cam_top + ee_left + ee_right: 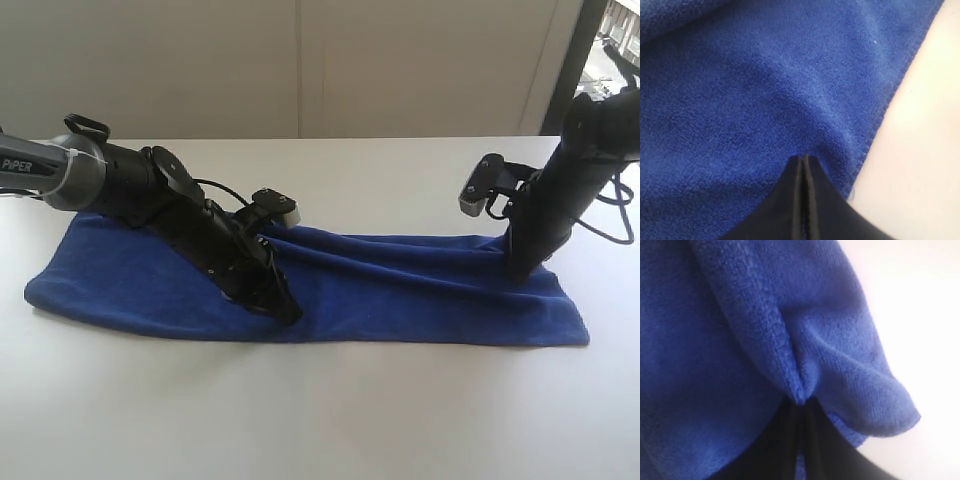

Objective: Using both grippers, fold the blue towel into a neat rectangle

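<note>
White surface (pixel 320 420), pale wall (pixel 300 60); blue towel (pixel 400 290) lies stretched, right gripper (pixel 801 404) jaws pinch it, left gripper (pixel 804 160) jaws closed.

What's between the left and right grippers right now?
Only the blue towel, creased, spans from left gripper to right gripper; nothing else on it, per exterior view.

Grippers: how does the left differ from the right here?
The left gripper lies low, slanting across the towel to its near edge; the right gripper stands steeply near the far right corner. The right pinches a raised fold; the left's grip is unclear. Both are shut.
</note>
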Motion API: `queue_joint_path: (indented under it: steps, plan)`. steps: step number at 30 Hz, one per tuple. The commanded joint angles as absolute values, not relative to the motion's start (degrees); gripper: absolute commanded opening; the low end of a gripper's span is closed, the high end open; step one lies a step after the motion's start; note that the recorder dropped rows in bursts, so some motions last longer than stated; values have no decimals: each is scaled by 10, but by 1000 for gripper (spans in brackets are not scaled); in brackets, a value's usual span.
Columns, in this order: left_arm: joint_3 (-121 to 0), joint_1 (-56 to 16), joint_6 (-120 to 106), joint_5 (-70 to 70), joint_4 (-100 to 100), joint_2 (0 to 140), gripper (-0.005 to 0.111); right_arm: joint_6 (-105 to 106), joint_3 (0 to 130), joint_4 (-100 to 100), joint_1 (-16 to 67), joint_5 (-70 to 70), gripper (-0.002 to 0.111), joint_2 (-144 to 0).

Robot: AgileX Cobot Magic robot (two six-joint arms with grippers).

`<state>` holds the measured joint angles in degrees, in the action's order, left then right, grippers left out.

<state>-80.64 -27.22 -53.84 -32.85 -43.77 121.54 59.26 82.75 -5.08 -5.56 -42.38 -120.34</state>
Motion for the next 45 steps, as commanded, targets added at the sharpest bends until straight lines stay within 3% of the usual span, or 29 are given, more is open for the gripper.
queue_joint_path:
  steps: [1, 15, 32, 45]
  plan:
    - [-800, -275, -540, -357, -411, 1229, 0, 594, 827, -46, -57, -385, 0, -1188]
    - [-800, -275, -540, -341, -411, 1229, 0, 523, 830, -44, -57, -181, 0, -1231]
    - [-800, -275, -539, -347, -411, 1229, 0, 509, 898, -44, -57, -61, 0, -1317]
    - [-800, -275, -538, -366, -411, 1229, 0, 482, 902, -45, -58, -86, 0, -1313]
